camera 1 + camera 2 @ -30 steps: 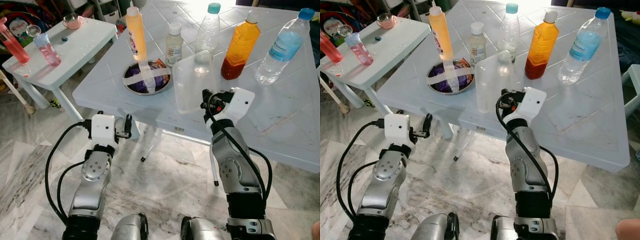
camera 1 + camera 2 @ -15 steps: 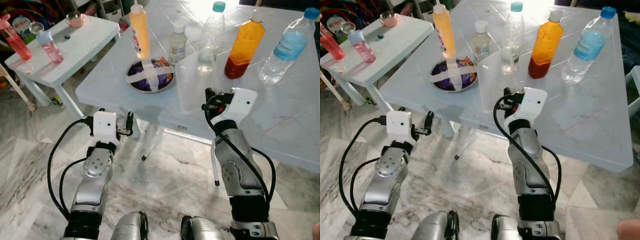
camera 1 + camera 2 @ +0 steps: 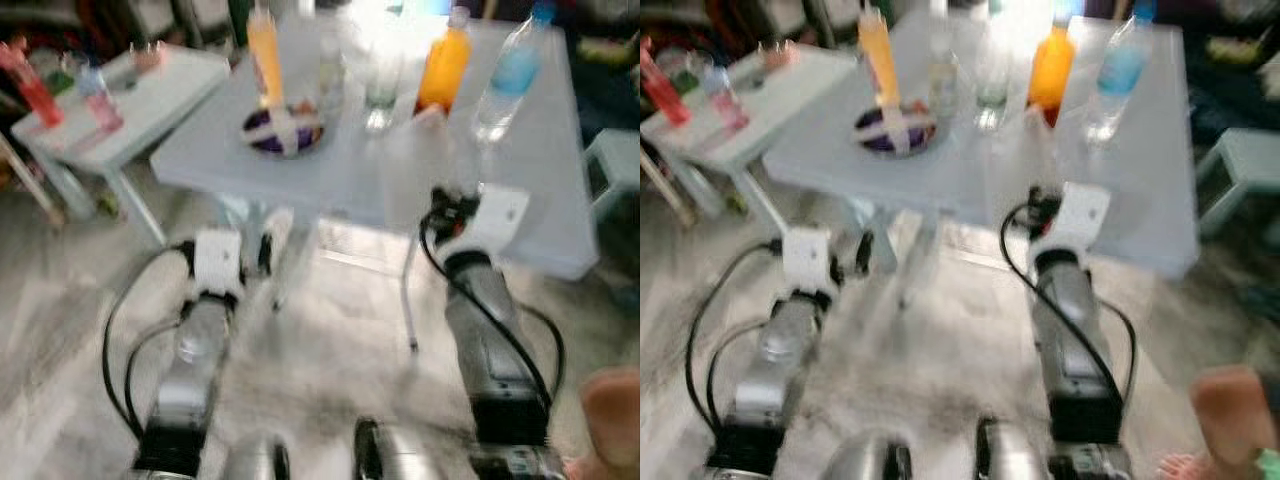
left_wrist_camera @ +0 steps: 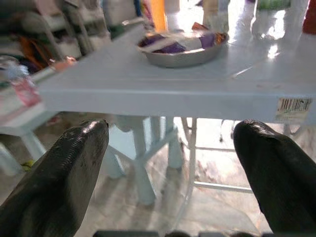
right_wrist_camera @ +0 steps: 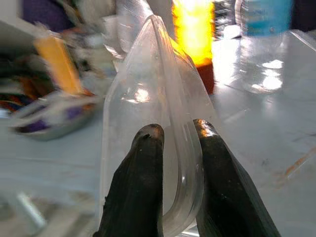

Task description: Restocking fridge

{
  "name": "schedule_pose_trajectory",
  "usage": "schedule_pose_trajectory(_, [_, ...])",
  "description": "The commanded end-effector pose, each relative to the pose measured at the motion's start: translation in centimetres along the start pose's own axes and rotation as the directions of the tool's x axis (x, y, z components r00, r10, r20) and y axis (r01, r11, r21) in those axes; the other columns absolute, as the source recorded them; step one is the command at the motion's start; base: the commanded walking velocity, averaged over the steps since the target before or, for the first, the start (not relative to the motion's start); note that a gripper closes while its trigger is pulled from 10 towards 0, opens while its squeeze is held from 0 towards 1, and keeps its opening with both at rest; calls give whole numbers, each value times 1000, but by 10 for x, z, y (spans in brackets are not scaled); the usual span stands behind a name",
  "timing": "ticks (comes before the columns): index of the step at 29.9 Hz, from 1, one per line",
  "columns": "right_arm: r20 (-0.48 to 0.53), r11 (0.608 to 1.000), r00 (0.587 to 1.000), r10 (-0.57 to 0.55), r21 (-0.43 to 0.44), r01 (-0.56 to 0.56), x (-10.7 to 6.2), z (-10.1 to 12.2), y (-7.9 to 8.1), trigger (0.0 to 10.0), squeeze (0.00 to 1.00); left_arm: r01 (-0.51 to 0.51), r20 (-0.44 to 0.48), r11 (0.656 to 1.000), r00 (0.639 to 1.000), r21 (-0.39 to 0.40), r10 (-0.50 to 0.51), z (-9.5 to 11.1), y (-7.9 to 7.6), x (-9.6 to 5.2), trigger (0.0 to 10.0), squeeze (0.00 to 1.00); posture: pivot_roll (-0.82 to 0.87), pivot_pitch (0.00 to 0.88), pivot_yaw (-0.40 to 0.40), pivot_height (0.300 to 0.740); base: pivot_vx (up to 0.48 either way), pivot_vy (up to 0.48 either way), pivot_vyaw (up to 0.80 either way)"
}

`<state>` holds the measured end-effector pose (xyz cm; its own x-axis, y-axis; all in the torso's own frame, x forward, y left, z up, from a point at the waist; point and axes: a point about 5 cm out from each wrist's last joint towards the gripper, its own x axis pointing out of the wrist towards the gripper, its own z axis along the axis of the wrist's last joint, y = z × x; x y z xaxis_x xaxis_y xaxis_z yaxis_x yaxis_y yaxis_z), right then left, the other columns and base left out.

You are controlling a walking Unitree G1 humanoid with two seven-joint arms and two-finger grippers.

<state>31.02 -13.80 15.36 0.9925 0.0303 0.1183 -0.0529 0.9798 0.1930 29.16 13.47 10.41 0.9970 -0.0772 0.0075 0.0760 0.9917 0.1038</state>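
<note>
My right gripper [image 5: 174, 131] is shut on the rim of a clear plastic container [image 5: 153, 94], pinching its thin wall between both fingers. In the eye views, which are blurred, that container [image 3: 415, 165] is held up in front of the near edge of the pale blue table [image 3: 330, 185]. On the table stand an orange squeeze bottle [image 3: 263, 50], an orange juice bottle [image 3: 445, 65], a blue-labelled water bottle [image 3: 508, 72], a clear bottle [image 3: 380, 85] and a metal bowl [image 4: 180, 47]. My left gripper [image 4: 170, 127] is open and holds nothing, low before the table's edge.
A small white table [image 3: 150, 95] with pink bottles [image 3: 100, 98] stands at the left. A pale stool [image 3: 612, 160] is at the right. A person's foot [image 3: 612, 420] shows at the lower right. Marble floor [image 3: 320, 350] lies between me and the table.
The whole picture has shifted and blurred: the camera has drawn back from the table. The clear container has come off the tabletop with my right gripper.
</note>
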Motion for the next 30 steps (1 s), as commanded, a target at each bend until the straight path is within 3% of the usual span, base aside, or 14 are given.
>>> schedule_pose_trajectory(1, [12,999,999,35,-3,-35,3,3,7,10000,0,-10,-7,1000,1000,0,10,-2,0,-1,10000,0,11,64,67,740,0,0,0])
schedule_pose_trajectory(7, [27,995,994,102,-10,-102,2,5,17,10000,0,-19,-16,1000,1000,-3,19,-6,1,-4,10000,0,17,64,62,740,0,0,0])
schedule_pose_trajectory(13, [48,977,976,213,-26,-212,-3,5,31,10000,0,-16,-9,1000,1000,4,17,-6,2,-4,10000,0,20,56,58,740,0,0,772])
schedule_pose_trajectory(18, [46,970,969,242,-35,-240,-5,4,34,10000,0,-93,-29,996,995,4,93,-10,10,-5,10000,0,24,49,56,740,0,0,756])
schedule_pose_trajectory(24, [10,976,978,208,-65,-207,-20,-3,10,10000,0,-236,-31,971,971,38,237,-21,45,-27,10000,0,29,45,54,740,0,0,756])
schedule_pose_trajectory(25, [-10,980,983,184,-77,-184,-26,-6,-1,10000,0,-273,-51,961,960,40,275,-27,56,-35,10000,0,34,44,52,740,0,0,756])
schedule_pose_trajectory(27, [-21,981,985,172,-83,-173,-29,-8,-6,10000,0,-293,-60,955,954,41,295,-29,61,-40,10000,0,37,43,51,740,0,0,756])
schedule_pose_trajectory(30, [-48,987,989,136,-75,-140,-37,-13,-17,10000,0,-270,-76,962,961,-38,267,-35,69,-57,10000,0,47,40,46,740,0,0,756])
